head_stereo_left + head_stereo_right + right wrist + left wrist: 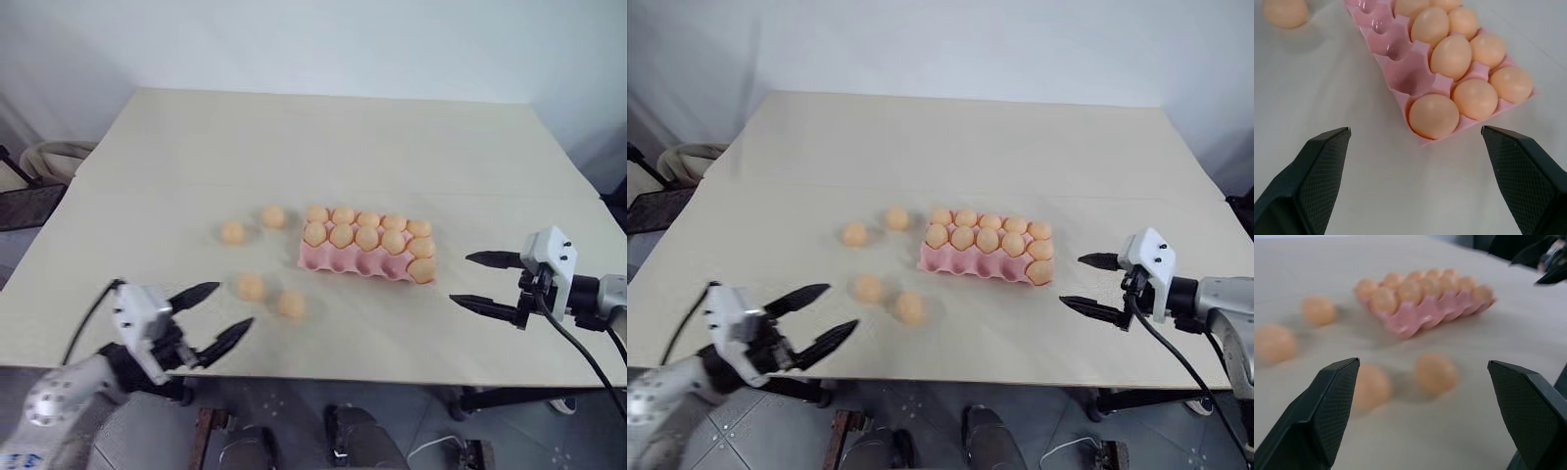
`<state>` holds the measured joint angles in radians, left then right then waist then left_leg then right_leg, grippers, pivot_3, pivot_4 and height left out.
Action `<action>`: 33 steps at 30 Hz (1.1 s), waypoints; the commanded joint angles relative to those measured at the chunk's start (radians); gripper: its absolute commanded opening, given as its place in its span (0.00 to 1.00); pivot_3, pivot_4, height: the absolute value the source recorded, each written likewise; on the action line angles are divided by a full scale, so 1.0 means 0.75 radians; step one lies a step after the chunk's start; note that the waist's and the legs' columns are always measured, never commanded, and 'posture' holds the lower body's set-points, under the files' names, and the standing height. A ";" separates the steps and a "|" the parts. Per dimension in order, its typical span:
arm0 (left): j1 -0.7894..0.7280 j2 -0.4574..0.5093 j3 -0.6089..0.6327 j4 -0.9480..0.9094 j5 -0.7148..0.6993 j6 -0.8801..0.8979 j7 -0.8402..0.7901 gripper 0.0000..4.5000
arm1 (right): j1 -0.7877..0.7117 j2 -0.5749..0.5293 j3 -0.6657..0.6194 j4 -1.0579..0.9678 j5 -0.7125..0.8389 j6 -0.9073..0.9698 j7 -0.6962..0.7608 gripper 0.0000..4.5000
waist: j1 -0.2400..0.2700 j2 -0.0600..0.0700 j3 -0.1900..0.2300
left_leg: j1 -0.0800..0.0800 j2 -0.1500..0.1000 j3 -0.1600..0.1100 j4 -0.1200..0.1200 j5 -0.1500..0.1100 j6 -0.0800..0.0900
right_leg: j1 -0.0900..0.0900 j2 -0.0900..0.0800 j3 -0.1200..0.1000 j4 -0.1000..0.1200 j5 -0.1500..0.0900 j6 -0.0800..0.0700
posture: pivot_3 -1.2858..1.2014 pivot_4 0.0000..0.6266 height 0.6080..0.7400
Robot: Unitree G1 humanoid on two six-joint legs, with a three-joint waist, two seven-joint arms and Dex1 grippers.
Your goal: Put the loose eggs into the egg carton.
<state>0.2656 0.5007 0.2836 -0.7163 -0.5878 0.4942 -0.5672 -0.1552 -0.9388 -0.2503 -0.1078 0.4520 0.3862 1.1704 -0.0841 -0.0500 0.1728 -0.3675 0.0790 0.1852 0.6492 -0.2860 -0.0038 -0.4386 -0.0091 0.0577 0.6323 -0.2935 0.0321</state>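
Four loose eggs [251,287] out on the pale surface [323,147], all bare, none gripped. Pink egg carton [345,262] flat mid-surface, back two rows full, front row with one egg at the end nearest the right gripper [476,281] and four cups open. Right fingers [485,305] spread wide, holding nothing, aimed at that carton end from just beside it, clear of the rim. In the right wrist view, the carton's filled corner [1434,116] sitting squarely between the two spread fingers [1312,176], a short way ahead of the tips.

Left gripper [217,315] at the near edge, fingers [226,341] wide apart and empty. Two eggs just ahead of those tips: one [1436,373] between them, the other [1370,386] close by one finger. Two more eggs [233,232] farther out beyond, one [273,216] just beside the carton's far corner. Carton itself [1422,316] ahead of the left fingers, past the near pair.
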 commanded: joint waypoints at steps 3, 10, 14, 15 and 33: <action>-0.088 -0.094 -0.213 -0.068 0.135 0.060 0.227 0.99 | -0.019 -0.033 -0.035 0.000 0.021 -0.015 0.031 1.00 | 0.000 0.001 0.000 | 0.001 -0.001 -0.004 0.000 0.001 0.001 | 0.004 0.000 0.000 -0.004 0.002 0.002 | 0.52 0.24 1.00; -0.221 -0.183 -0.408 -0.091 0.178 0.276 0.424 0.99 | -0.012 -0.039 -0.038 -0.006 0.016 -0.007 0.031 1.00 | 0.001 0.001 0.000 | 0.003 -0.003 -0.007 0.000 0.001 0.004 | 0.012 0.000 -0.001 -0.010 0.004 0.005 | 0.52 0.24 1.00; -0.327 -0.223 -0.474 -0.047 0.186 0.400 0.496 0.99 | -0.002 -0.042 -0.045 -0.018 0.016 0.002 0.024 1.00 | 0.002 0.001 0.001 | 0.002 -0.003 -0.009 0.000 0.001 0.004 | 0.013 0.000 -0.002 -0.010 0.005 0.006 | 0.52 0.24 1.00; -0.342 -0.228 -0.484 -0.046 0.171 0.439 0.501 0.99 | 0.008 -0.043 -0.050 -0.026 0.017 0.005 0.020 1.00 | 0.002 0.001 0.000 | 0.002 -0.004 -0.010 0.000 0.002 0.004 | 0.013 0.000 -0.002 -0.010 0.005 0.006 | 0.52 0.24 1.00; -0.555 -0.238 -0.505 0.063 0.146 0.830 0.516 0.99 | 0.151 -0.041 -0.158 -0.140 0.039 0.053 -0.034 1.00 | 0.005 0.002 0.001 | 0.002 -0.007 -0.014 -0.001 0.003 0.004 | 0.013 -0.001 -0.003 -0.010 0.005 0.007 | 0.52 0.24 1.00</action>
<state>-0.1387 0.3248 -0.0873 -0.6690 -0.4794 1.1140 -0.1741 -0.0468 -0.9483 -0.3285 -0.1833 0.4620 0.4227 1.1469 -0.0800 -0.0488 0.1733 -0.3661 0.0737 0.1745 0.6488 -0.2839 -0.0012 -0.4286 -0.0101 0.0558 0.6250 -0.2895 0.0373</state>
